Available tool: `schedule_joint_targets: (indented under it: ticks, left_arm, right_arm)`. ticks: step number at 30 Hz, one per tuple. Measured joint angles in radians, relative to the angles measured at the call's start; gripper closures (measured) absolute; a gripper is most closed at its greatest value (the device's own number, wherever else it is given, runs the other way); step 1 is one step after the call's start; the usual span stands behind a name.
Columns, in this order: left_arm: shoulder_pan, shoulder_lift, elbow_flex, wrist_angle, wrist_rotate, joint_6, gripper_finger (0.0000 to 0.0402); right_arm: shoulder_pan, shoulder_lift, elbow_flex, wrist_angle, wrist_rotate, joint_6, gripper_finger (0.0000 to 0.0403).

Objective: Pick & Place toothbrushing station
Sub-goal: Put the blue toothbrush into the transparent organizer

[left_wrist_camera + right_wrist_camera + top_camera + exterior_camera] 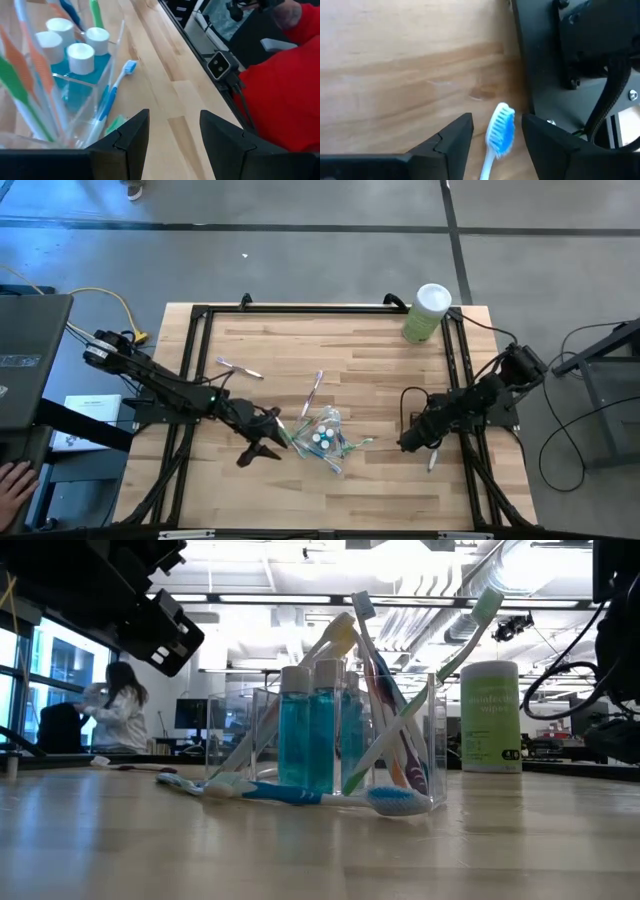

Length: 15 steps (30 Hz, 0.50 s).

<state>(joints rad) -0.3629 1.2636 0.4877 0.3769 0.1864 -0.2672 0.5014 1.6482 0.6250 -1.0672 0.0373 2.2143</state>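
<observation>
A clear plastic cup stands on the wooden table, holding teal bottles with white caps and several slim toothbrushes. A blue toothbrush lies on the table against the cup's near side. My left gripper is open and empty just left of the cup; the cup also shows in the left wrist view. My right gripper is open, right of the cup. In the right wrist view its fingers stand on either side of a blue-bristled toothbrush head lying on the table, with a gap on each side.
Two loose toothbrushes lie on the table behind the cup. A tall pale-green canister stands at the far right corner. A black frame rail runs along the table's edges. A person's hand shows at the near left.
</observation>
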Motion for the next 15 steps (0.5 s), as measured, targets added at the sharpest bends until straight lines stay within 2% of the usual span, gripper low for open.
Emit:
schedule_joint_targets:
  ticks: [5,15]
  left_arm:
    - [-0.022,0.0,0.0,0.0,0.0,0.008,0.023]
    - [-0.023,0.0,0.0,0.0,0.0,0.007,0.023]
  right_arm:
    - [0.0,-0.008,-0.007,0.009,0.008,-0.015,0.0253]
    - [-0.001,-0.009,-0.007,0.036,-0.003,-0.047,0.0349]
